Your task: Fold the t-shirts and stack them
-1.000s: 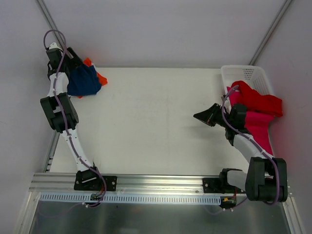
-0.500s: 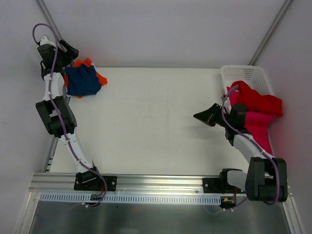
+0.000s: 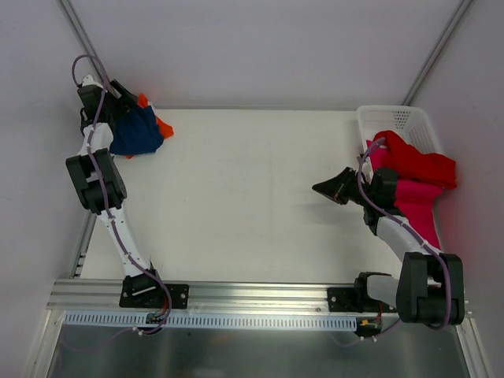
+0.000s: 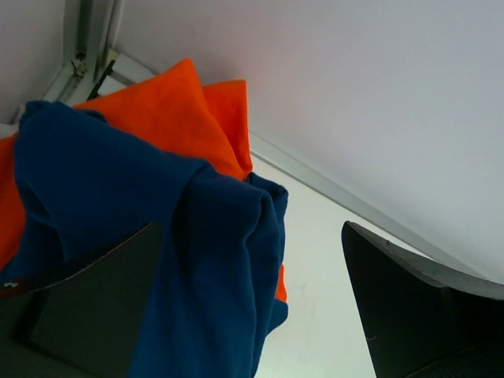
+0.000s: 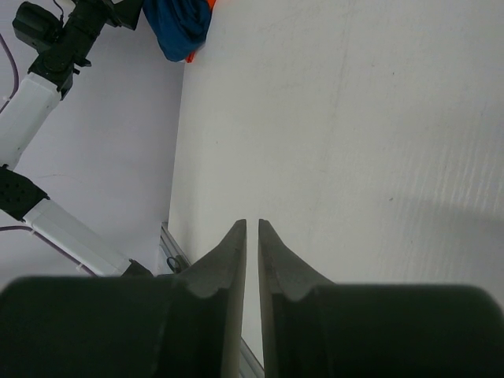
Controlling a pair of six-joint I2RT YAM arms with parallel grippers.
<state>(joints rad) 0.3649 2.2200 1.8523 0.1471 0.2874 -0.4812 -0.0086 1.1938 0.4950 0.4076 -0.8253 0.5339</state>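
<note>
- My left gripper (image 4: 252,303) has its jaws spread wide at the far-left corner of the table (image 3: 236,205). The navy blue t-shirt (image 4: 197,236) is bunched below them.
- Its print is lost in the folds, and I can't tell whether either finger touches cloth.
- Only the edges of the orange t-shirt (image 4: 169,118) show from underneath.
- My right gripper (image 5: 252,228) has its jaws almost pressed together, pinching nothing.
- My right arm partly covers the red t-shirt (image 3: 421,161) and the magenta-pink t-shirt (image 3: 419,206), which spill from the white mesh basket (image 3: 402,116).

Lab: white booth (image 3: 260,47), aluminium rail (image 3: 260,293)
</note>
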